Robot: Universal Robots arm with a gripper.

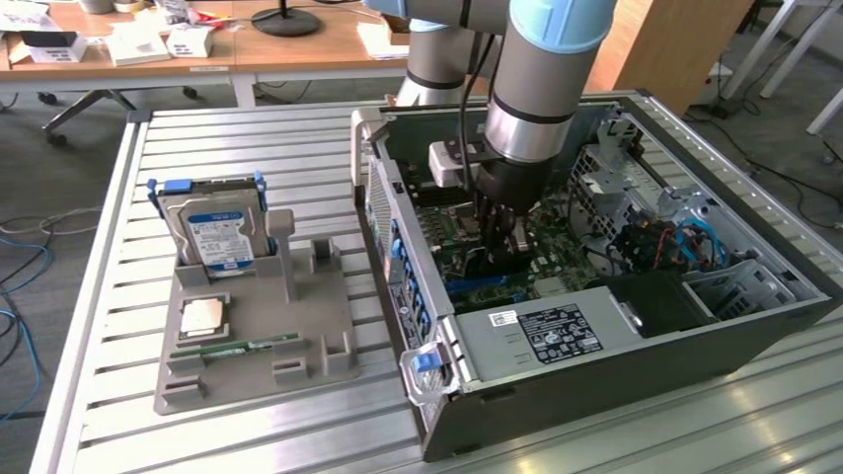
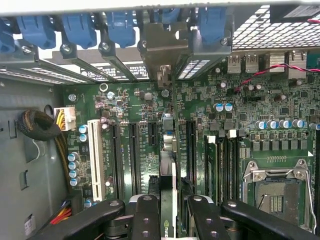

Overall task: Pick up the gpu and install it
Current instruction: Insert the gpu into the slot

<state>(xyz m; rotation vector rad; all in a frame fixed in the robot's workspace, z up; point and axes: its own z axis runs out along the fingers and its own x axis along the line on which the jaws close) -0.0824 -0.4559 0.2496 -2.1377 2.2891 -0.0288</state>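
From the exterior view we see the arm reaching straight down into the open computer case (image 1: 633, 365), the gripper (image 1: 503, 232) sunk among the boards. The wrist view gives us what that angle hides: the gripper (image 2: 170, 220) is clamped on the gpu (image 2: 168, 170). The card stands edge-on between the fingers (image 2: 147, 217), and its silvery bracket (image 2: 162, 47) lies ahead at the case's rear wall.

Directly under the tool the card lines up among the dark expansion slots of the motherboard (image 2: 235, 115), and room is tight on both flanks. To one side of the fingers stands a white slot (image 2: 95, 155), with a coiled cable bundle (image 2: 37, 125) beyond it. To the other side are memory slots and the bare processor socket (image 2: 275, 185). Blue retaining clips (image 2: 80, 27) line the wall ahead of the tool, and a red-and-black wire (image 2: 260, 72) crosses the board well clear of the card.

Outside the case, well apart from the tool toward the exterior view's left, a grey holder (image 1: 316, 326) carries a hard drive (image 1: 217, 237) and a RAM stick (image 1: 237, 348). The power supply (image 1: 554, 331) sits in the case near the gripper.
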